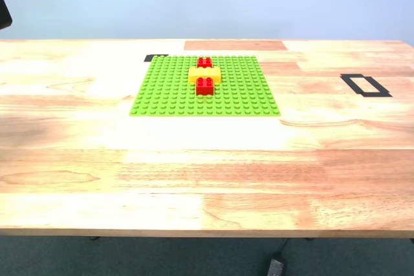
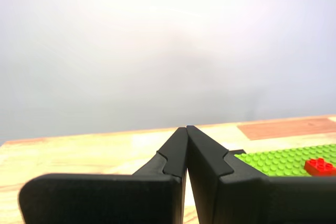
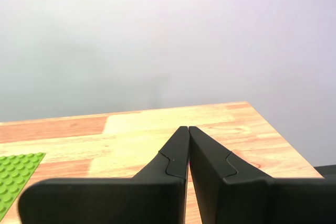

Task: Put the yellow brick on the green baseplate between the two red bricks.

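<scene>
The green baseplate (image 1: 174, 92) lies flat on the wooden table in the exterior view, towards the far side. On it the yellow brick (image 1: 204, 74) sits between the two red bricks, one behind it (image 1: 204, 63) and one in front (image 1: 205, 85), all touching in a row. Only a bit of a black gripper shows in the exterior view, at the upper left edge. My first gripper (image 2: 187, 128) is shut with nothing held; its view catches a corner of the baseplate (image 2: 283, 159) and a red brick (image 2: 319, 166). My second gripper (image 3: 188, 128) is shut and empty, with a corner of the baseplate (image 3: 16, 174) beside it.
A black tape rectangle (image 1: 365, 84) marks the table at the exterior view's right. A small black tape piece (image 1: 155, 57) lies at the plate's far corner. A black cable and plug (image 1: 276, 264) lie on the floor below the near table edge.
</scene>
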